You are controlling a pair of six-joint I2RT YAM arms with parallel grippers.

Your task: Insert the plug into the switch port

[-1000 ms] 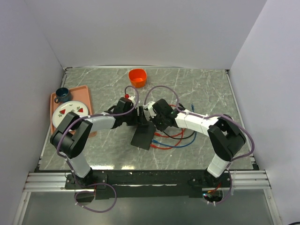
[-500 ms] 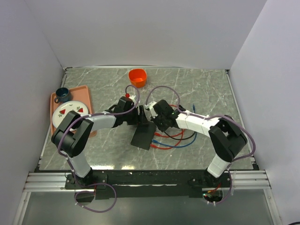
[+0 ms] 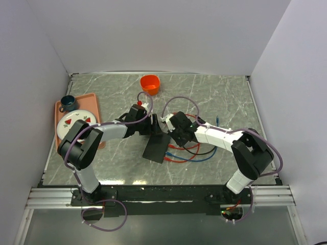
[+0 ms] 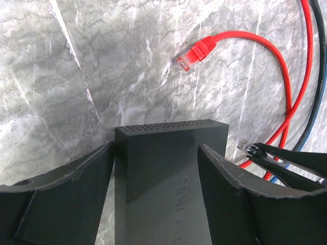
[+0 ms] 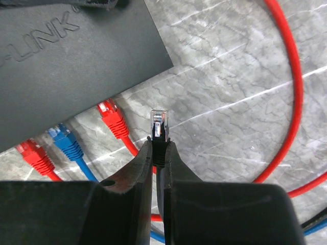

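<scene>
A: What has changed in the last second?

B: The right gripper (image 5: 158, 145) has slid a little and still sits beside the switch's cable side. The switch itself has not moved.

A: Does it hold the plug (image 5: 159, 122)?

B: Yes. Its fingers are pinched tight on the black boot, and the clear connector sticks out in front, pointing toward the switch but well short of it.

A: And the left gripper (image 3: 151, 127)?

B: It is at the far end of the switch. The wrist view shows one finger by the left edge and the other over the switch's top, so I judge it is clamping the switch to the table (image 3: 225, 97).

A: Where is the switch port?

B: On the edge of the switch nearest the held plug. Two red plugs (image 5: 112, 116) and a blue plug (image 5: 64, 139) are already seated there. The free opening is hidden from every view, but it probably lies between a red plug and the switch's corner.

A: So what does the move mean?

B: Nothing is inserted yet. The plug seems to be lining up with that edge. It looks angled to the switch, so it likely needs turning before it goes in.

A: Anything in the way?

B: A loose red plug (image 4: 194, 55) lies beyond the switch's far end, clear of the approach.
</scene>
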